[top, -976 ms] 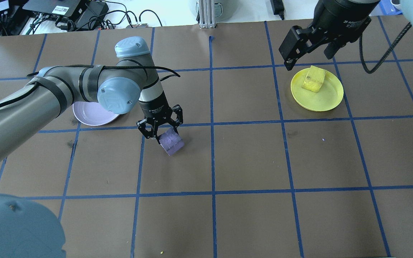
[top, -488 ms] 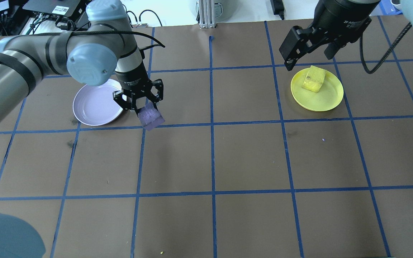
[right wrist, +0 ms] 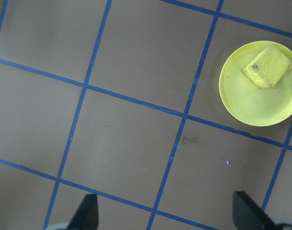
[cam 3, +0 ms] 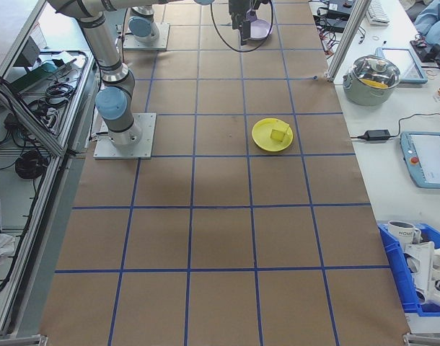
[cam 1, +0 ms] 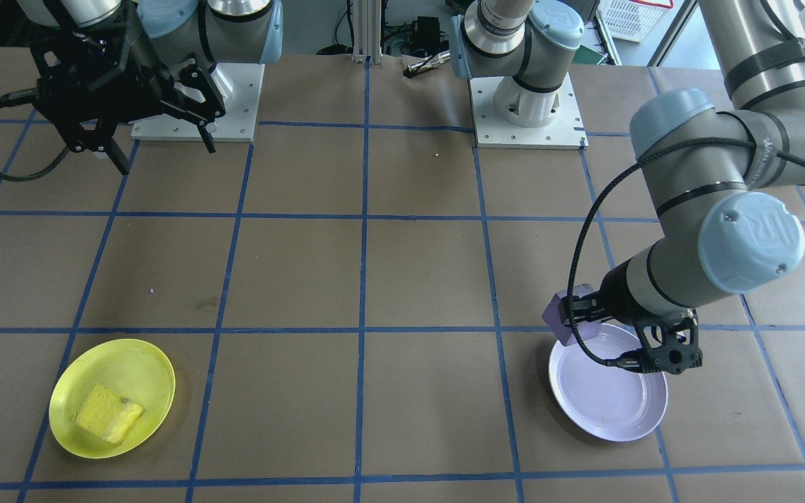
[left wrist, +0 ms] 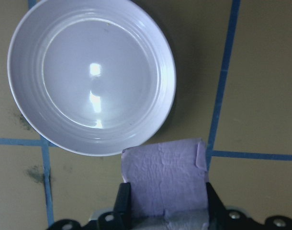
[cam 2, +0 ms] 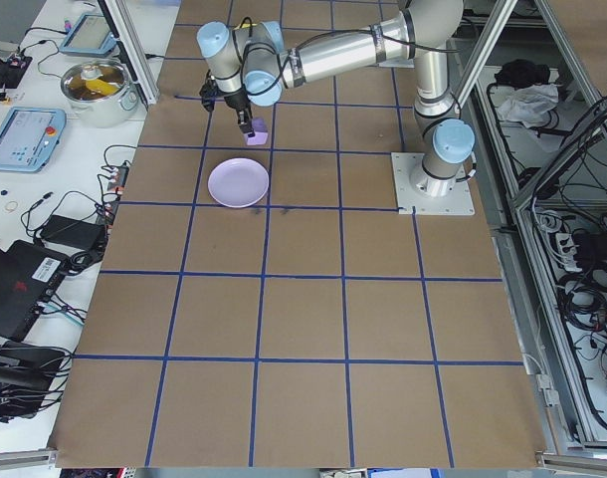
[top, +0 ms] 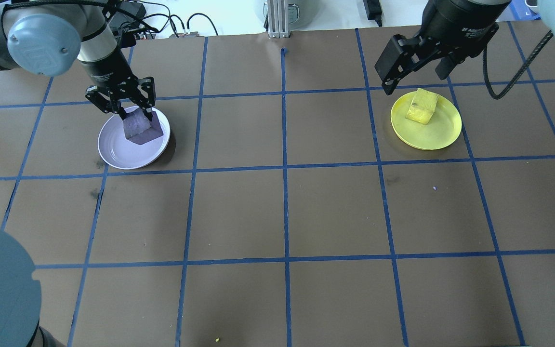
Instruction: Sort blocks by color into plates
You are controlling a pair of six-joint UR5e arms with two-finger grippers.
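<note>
Purple foam sits clamped between the left gripper's (top: 135, 117) fingers: the purple block (top: 138, 129) hangs in the air near the edge of the lavender plate (top: 113, 152), not yet resting in it. From overhead the block appears over the plate's far-right rim; the front-facing view puts it above the rim on the robot's side, and the wrist camera shows the plate ahead of the block, not under it. So the block is at the plate's border, not its middle.

Yellow is done: the yellow block (top: 422, 106) lies inside the yellow plate (top: 439, 137). The right gripper (top: 415, 65) hovers high near that plate, fingers spread apart and empty.

Risks as I judge them:
- Letting go now could drop the block on the rim, so it tips and rolls out onto the tabletop (top: 282, 212); the cause would be the off-centre position
- Light, rough foam may bounce or cling to one finger on release and fall skewed, especially from this height
- The block looks tilted in the grasp, so it would land on an edge, not flat
- Coming down too low near the rim could press a finger on the shallow plate and flip or slide it

A short move toward the plate's middle and a lower release would ease most of this
</note>
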